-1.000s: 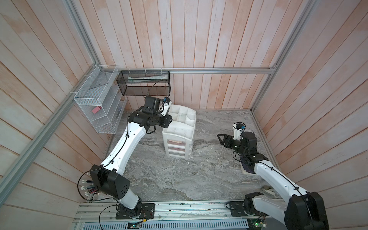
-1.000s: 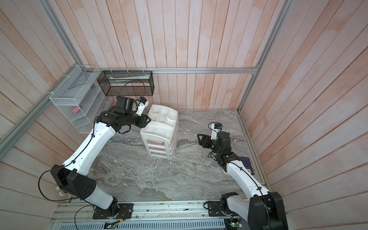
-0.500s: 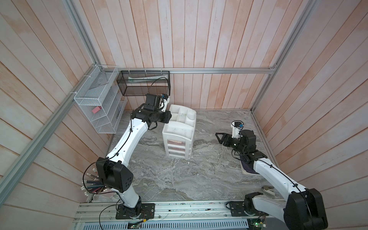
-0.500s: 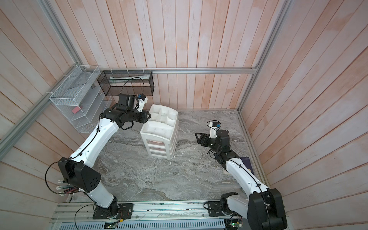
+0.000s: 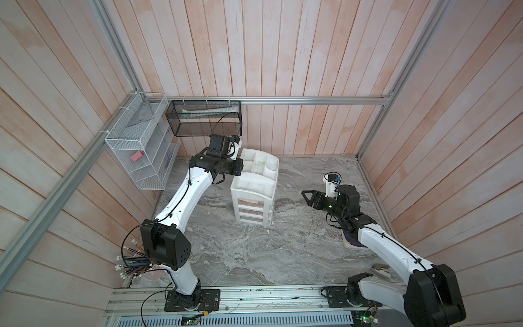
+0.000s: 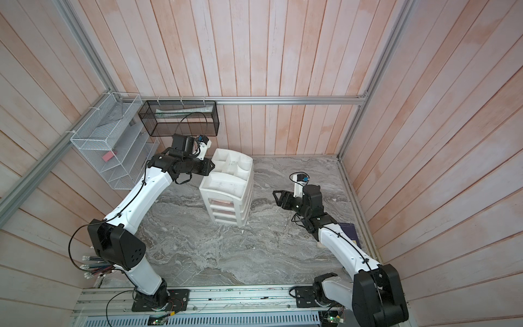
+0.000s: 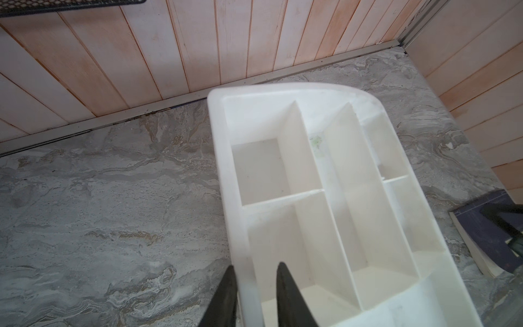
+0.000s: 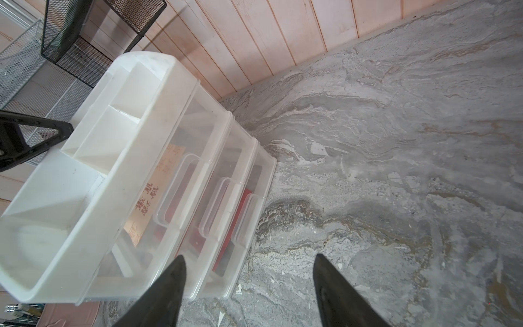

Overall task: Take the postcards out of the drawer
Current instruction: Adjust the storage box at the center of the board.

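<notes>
White drawer unit (image 5: 254,184) on table (image 5: 254,254), postcards (image 8: 154,195) inside its shut clear drawers (image 8: 215,158), your left gripper (image 7: 255,266) narrowly astride its rim (image 7: 236,226), grip unclear, your right gripper (image 8: 249,255) wide apart, empty, facing the fronts.

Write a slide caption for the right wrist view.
Right gripper, fingers apart, faces the drawer unit; postcards show through its clear fronts.

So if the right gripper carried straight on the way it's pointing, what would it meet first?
Most likely the drawer unit: the right gripper, fingers open, points across bare table at its clear drawer fronts. Exact height is unclear.
</notes>
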`<action>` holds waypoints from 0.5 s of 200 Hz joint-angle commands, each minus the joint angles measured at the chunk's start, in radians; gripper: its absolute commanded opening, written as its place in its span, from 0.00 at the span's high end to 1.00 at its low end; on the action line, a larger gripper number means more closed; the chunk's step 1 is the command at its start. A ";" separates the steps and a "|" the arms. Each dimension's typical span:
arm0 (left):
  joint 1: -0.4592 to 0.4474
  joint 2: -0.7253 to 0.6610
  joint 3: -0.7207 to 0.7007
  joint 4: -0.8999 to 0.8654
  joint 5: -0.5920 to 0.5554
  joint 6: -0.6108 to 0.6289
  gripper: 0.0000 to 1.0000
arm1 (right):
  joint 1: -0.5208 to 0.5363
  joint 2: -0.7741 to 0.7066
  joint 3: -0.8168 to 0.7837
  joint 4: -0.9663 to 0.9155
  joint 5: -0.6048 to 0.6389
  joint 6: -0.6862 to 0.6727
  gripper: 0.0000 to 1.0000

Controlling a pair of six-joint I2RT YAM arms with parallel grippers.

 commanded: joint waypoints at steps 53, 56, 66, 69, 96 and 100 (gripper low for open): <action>0.000 0.018 0.021 -0.029 -0.028 -0.002 0.91 | 0.031 0.028 0.024 0.061 -0.031 0.033 0.29; 0.000 0.016 0.021 -0.032 -0.028 -0.002 0.91 | 0.032 0.030 0.024 0.065 -0.034 0.034 0.29; 0.001 0.014 0.021 -0.038 -0.035 -0.003 0.93 | 0.035 0.032 0.023 0.072 -0.040 0.040 0.29; 0.000 0.013 0.021 -0.041 -0.038 -0.003 0.93 | 0.037 0.033 0.023 0.073 -0.042 0.042 0.29; 0.000 0.002 0.020 -0.076 -0.092 -0.018 0.96 | 0.054 0.038 0.017 0.106 -0.056 0.065 0.29; 0.000 0.001 0.019 -0.081 -0.100 -0.023 0.97 | 0.058 0.041 0.015 0.114 -0.061 0.070 0.29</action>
